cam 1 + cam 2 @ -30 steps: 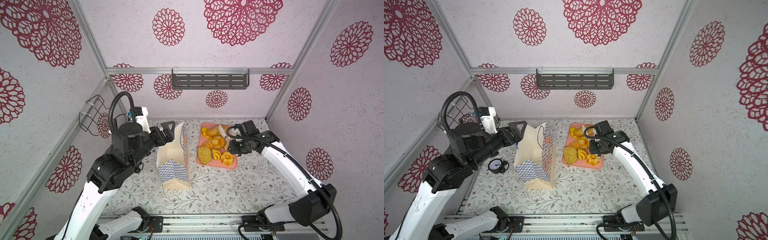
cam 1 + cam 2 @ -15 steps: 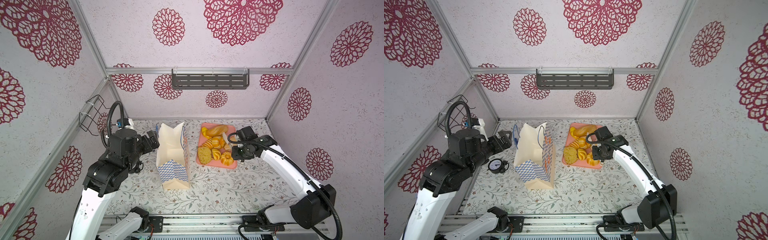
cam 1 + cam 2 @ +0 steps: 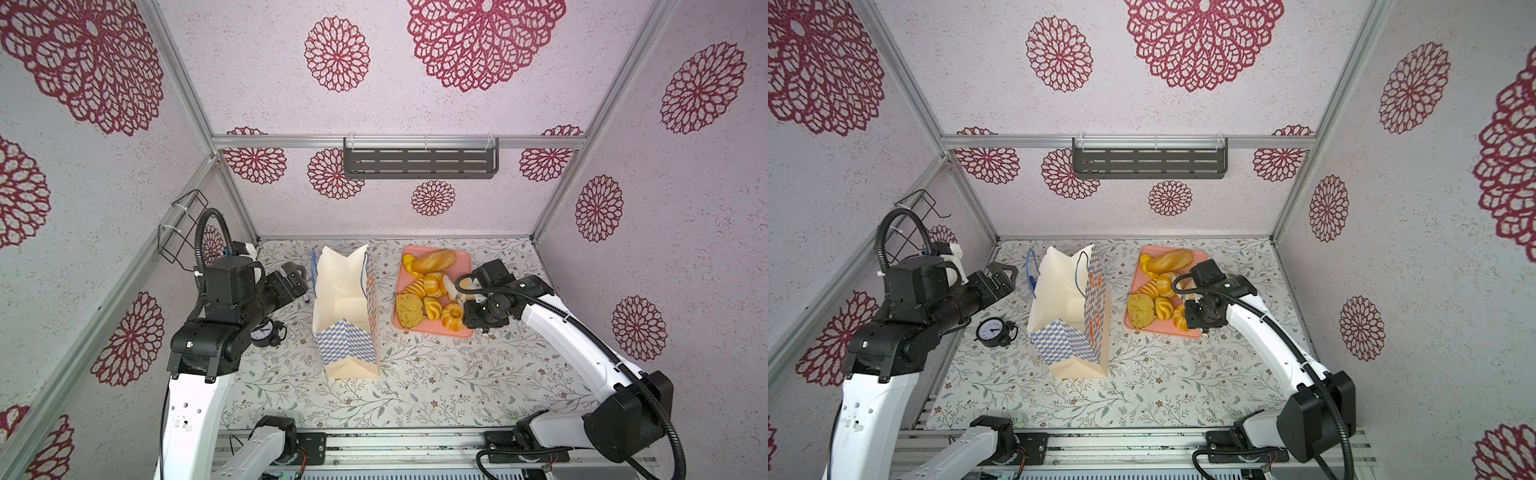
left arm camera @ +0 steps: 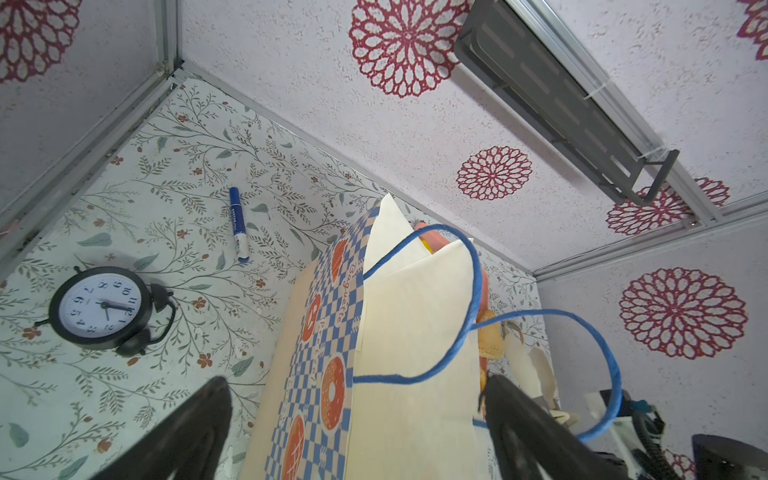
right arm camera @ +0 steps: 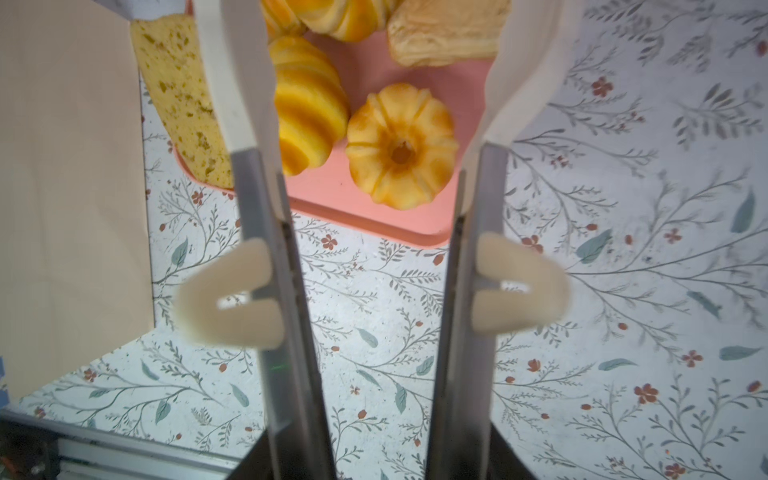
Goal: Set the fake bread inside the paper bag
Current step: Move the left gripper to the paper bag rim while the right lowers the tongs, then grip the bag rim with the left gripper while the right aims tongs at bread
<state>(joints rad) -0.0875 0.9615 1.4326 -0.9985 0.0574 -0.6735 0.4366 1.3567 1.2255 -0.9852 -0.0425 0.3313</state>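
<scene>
The paper bag stands upright and open in the middle of the table, its blue cord handles loose. The fake bread lies on a pink tray to its right: a long loaf, ridged rolls, a green-speckled slice and a ring bun. My right gripper hangs open over the tray. The ring bun and a ridged roll lie below its gap, and nothing is gripped. My left gripper is wide open, just left of the bag.
A black alarm clock sits left of the bag under my left arm. A blue marker lies near the back left corner. A grey shelf hangs on the back wall and a wire basket on the left wall.
My left gripper has drawn back leftward from the bag's rim. The right gripper has shifted toward the front of the tray, over the ring bun.
</scene>
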